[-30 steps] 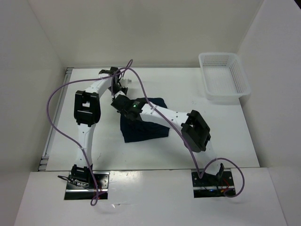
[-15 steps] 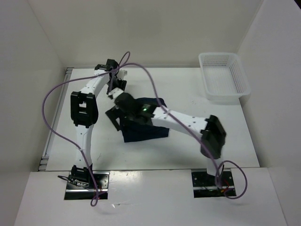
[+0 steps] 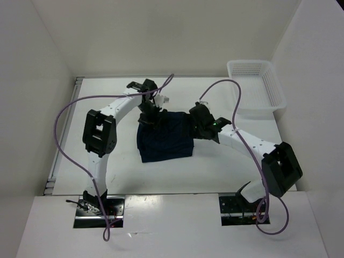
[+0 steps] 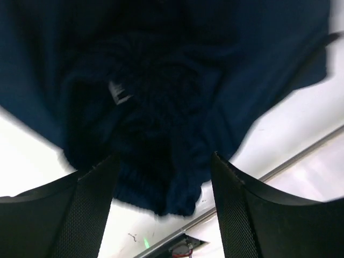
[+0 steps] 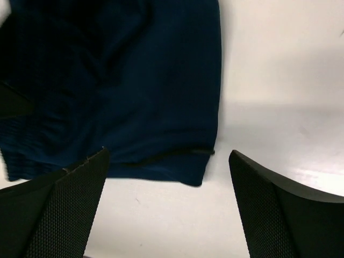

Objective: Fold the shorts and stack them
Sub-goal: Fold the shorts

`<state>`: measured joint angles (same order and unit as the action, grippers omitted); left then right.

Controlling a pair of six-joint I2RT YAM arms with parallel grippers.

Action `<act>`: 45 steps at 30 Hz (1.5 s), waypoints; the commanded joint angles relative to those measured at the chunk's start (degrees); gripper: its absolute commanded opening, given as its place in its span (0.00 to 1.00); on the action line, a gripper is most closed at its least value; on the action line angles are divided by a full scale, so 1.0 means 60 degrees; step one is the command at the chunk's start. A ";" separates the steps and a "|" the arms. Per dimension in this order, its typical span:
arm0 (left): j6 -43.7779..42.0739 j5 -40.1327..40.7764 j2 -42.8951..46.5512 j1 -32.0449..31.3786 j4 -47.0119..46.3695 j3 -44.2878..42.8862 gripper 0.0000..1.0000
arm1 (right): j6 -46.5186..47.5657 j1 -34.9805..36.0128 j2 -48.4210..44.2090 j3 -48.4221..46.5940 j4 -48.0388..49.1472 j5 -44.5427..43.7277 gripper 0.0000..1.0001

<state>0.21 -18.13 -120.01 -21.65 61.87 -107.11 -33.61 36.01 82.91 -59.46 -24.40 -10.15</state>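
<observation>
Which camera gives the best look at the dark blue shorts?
The top external view: it shows the shorts almost whole, a folded dark block on the table. The left wrist view is too close, showing only bunched fabric and a small white tag. The right wrist view catches just one corner and edge.

Seemingly plain navy shorts (image 3: 164, 144), white mesh basket (image 3: 257, 63); purple cables (image 3: 55, 128), white table (image 3: 177, 177)

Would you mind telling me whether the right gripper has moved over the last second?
Yes. The right gripper has swung rightward, toward the basket, from over the left part of the shorts to their right edge.
</observation>
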 commanded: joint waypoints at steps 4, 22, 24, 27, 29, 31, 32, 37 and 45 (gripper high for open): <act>-0.0035 0.0224 -0.0594 0.0151 -0.0671 0.0215 0.77 | -0.1473 0.0019 0.0243 0.0973 0.0200 0.1002 0.93; -0.0035 0.0414 0.0602 0.0135 -0.1917 0.0347 0.06 | -0.0727 -0.0069 0.2615 0.1297 0.1211 0.3466 0.56; -0.0035 0.0414 0.1334 0.0253 -0.1917 0.0259 0.06 | -0.0727 -0.0170 0.2616 0.1297 0.1211 0.3349 0.39; -0.0035 0.0210 0.1981 0.0487 -0.1815 0.0739 0.12 | -0.0830 -0.0259 0.2529 0.1413 0.1299 0.3143 0.17; -0.0035 0.0209 0.2262 0.0488 -0.1712 0.1136 0.18 | -0.0918 -0.0391 0.2426 0.1530 0.1401 0.3142 0.06; -0.0035 0.0209 0.2350 0.0677 -0.1814 0.1952 0.19 | -0.1006 -0.0508 0.2222 0.1649 0.1488 0.3142 0.01; -0.0035 0.0340 0.2350 0.0679 -0.1945 0.2306 0.19 | -0.1006 -0.0595 0.2221 0.1649 0.1489 0.3142 0.00; -0.0035 0.0517 0.2145 0.1351 -0.2766 0.3685 0.19 | -0.1006 -0.0596 0.2045 0.1649 0.1489 0.3054 0.00; -0.0035 0.0912 0.1617 0.1528 -0.3397 0.4111 0.40 | -0.0918 -0.0596 0.2148 0.1736 0.1314 0.3157 0.07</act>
<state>0.43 -15.03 -110.08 -12.67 43.99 -82.11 -39.99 32.97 96.64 -50.28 -13.65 11.03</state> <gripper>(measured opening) 0.381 0.077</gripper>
